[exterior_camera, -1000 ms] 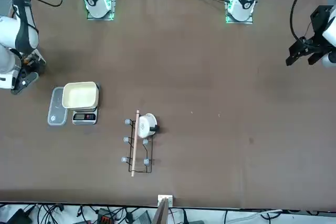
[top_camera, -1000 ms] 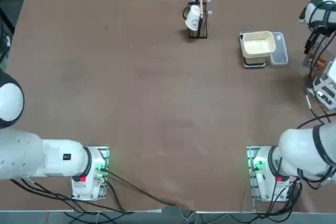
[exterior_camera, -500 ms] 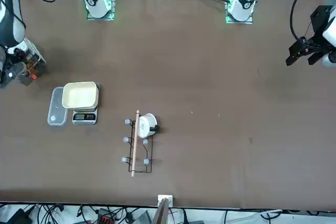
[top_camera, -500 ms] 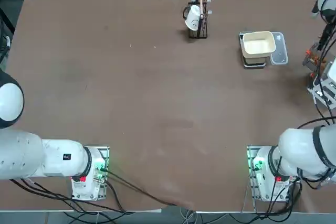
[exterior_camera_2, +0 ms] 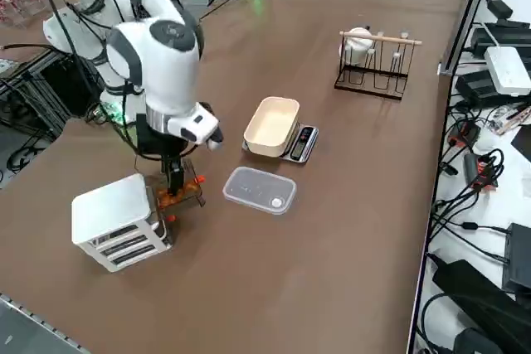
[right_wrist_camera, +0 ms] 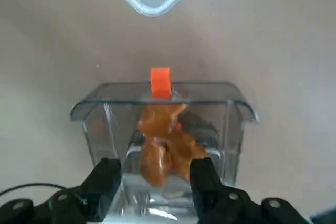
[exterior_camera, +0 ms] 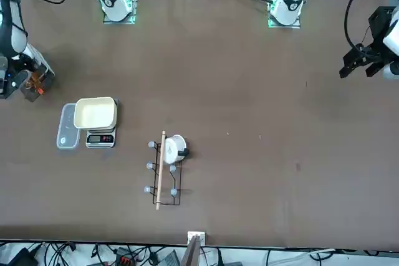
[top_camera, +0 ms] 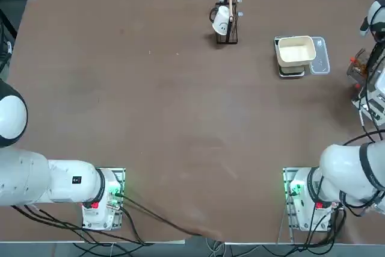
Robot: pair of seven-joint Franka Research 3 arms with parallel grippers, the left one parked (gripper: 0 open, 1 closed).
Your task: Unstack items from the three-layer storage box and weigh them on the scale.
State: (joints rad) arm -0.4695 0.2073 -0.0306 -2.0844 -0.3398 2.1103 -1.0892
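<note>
Wrist view: right gripper [right_wrist_camera: 155, 174] hangs over a pulled-out clear drawer [right_wrist_camera: 163, 111] of the storage box [exterior_camera_2: 116, 220], fingers spread wide either side of the reddish-brown items [right_wrist_camera: 165, 145], nothing gripped; scale [exterior_camera_2: 300, 143] with cream bowl [exterior_camera_2: 271, 125] lies at two o'clock of the box in the side view. Risk: lumps look clumped, so a pinch may lift several or snag the drawer's orange tab [right_wrist_camera: 160, 81].

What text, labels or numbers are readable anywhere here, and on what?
None legible.
Flat dark-grey square scale: its front panel shows a pale grey readout, too small to read.
White cup on the black wire rack: dark mark, not readable as text.
White-grey tiered storage box: no label visible.
</note>
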